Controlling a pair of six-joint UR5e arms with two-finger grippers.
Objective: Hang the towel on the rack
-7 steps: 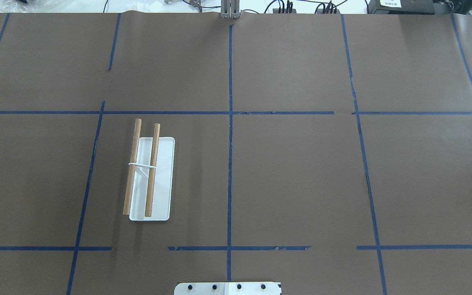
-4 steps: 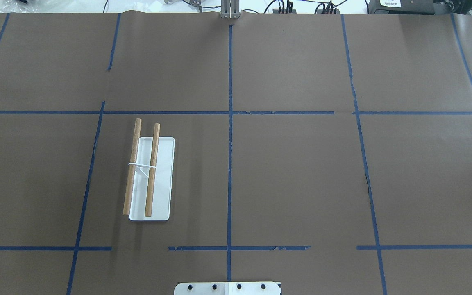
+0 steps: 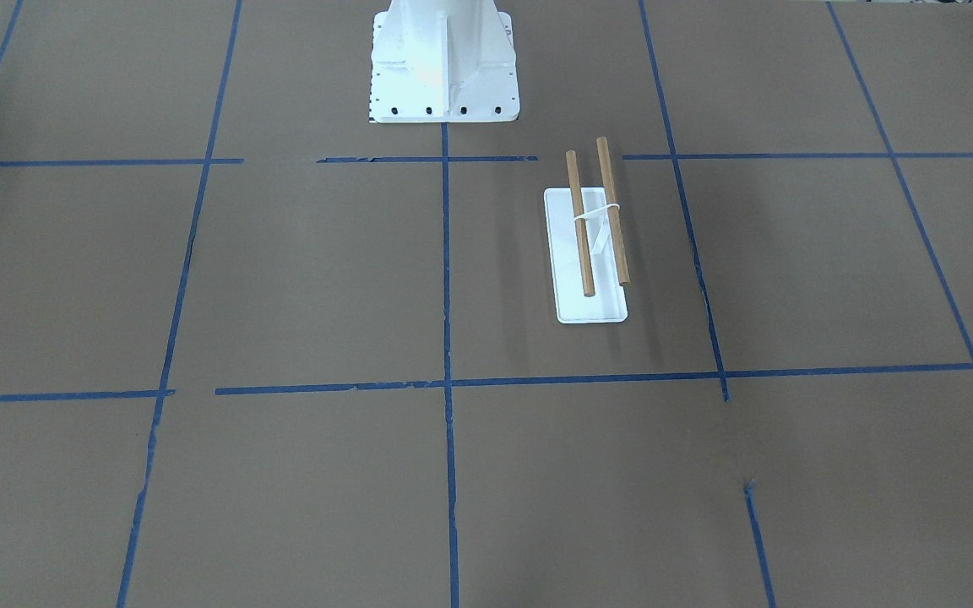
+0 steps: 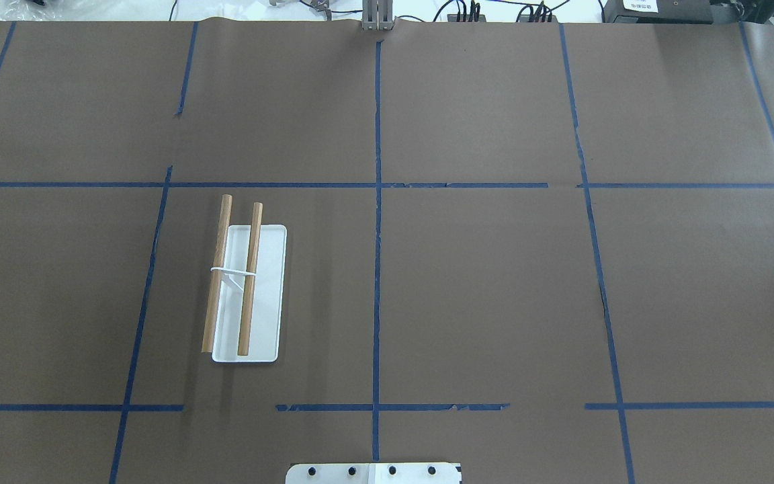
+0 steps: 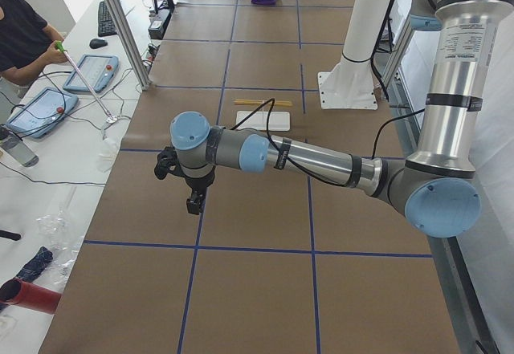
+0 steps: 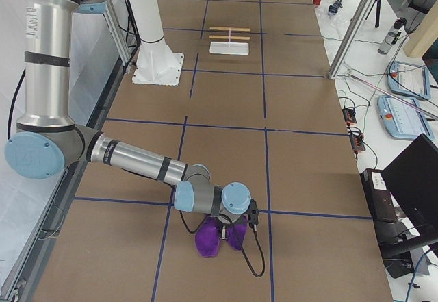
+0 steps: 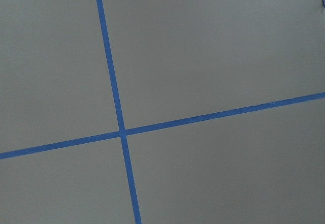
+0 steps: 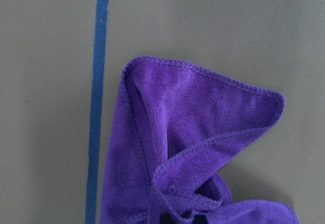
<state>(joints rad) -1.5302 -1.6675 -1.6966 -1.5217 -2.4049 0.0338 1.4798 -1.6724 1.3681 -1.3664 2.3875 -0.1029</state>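
Note:
The rack [image 4: 246,289] stands on the table's left half, two brown dowels over a white base; it also shows in the front-facing view [image 3: 592,245]. Nothing hangs on it. The purple towel [image 6: 215,237] lies bunched at the far right end of the table, outside the overhead view. In the right wrist view the towel [image 8: 193,132] gathers up between two dark fingertips at the bottom edge. My right gripper [image 6: 228,229] is down on it, closing on a fold. My left gripper [image 5: 193,204] hovers over bare table at the left end; I cannot tell if it is open.
The white robot pedestal [image 3: 444,59] is bolted at the table's near middle edge. Blue tape lines grid the brown table. An operator [image 5: 20,37] sits beyond the far edge by aluminium posts [image 5: 120,25]. A red cylinder [image 5: 28,296] lies off the table there.

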